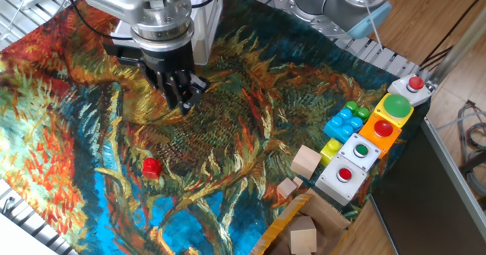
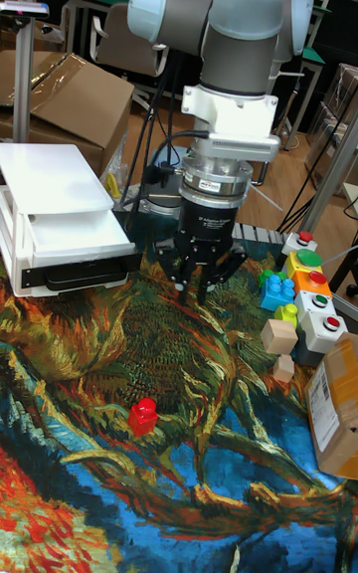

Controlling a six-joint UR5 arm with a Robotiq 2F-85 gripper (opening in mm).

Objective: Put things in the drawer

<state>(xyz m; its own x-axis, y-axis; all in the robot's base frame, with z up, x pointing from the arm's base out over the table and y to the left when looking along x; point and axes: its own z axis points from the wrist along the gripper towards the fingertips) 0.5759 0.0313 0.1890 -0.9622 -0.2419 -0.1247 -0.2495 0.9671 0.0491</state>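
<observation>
My gripper (image 2: 199, 289) hangs above the painted cloth (image 1: 228, 133), fingers drawn together on nothing. The red block (image 2: 143, 416) lies on the cloth nearer the front edge, well apart from me, with bare cloth between us. The white drawer (image 2: 70, 225) stands pulled out of its cabinet (image 2: 40, 175) at my side. Wooden cubes (image 1: 306, 162), coloured bricks (image 1: 343, 122) and button boxes (image 1: 357, 160) crowd the far edge.

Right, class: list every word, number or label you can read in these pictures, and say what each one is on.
No text can be read in either view.
Gripper: any marking on its body is too small to read.
Cardboard box: any print is too blurred to read.
Button boxes: no lettering shows.
</observation>
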